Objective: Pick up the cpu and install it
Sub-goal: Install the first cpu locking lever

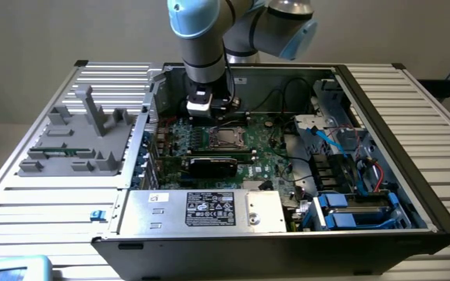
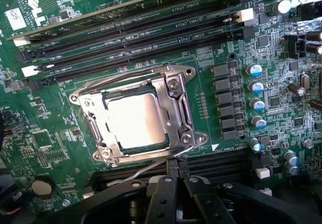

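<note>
The arm [image 1: 201, 35] reaches down into the open computer case [image 1: 381, 117], which stands on the slatted worktop [image 1: 45, 199]. In the exterior view the gripper [image 1: 207, 111] hangs over the motherboard [image 1: 268, 155], at about 11 o'clock from the socket and just beside it. Its jaws are pressed together and hold nothing. In the wrist view the black fingertips [image 2: 172, 172] meet partway along a thin wire lever [image 2: 146, 169] by the socket's edge. The cpu [image 2: 135, 121] lies flat in the socket, its pale silvery top showing through the window of the metal frame [image 2: 173, 105] folded over it. A grey tray [image 1: 77, 146] sits on the worktop at 9 o'clock from the case, well apart from the gripper.
</note>
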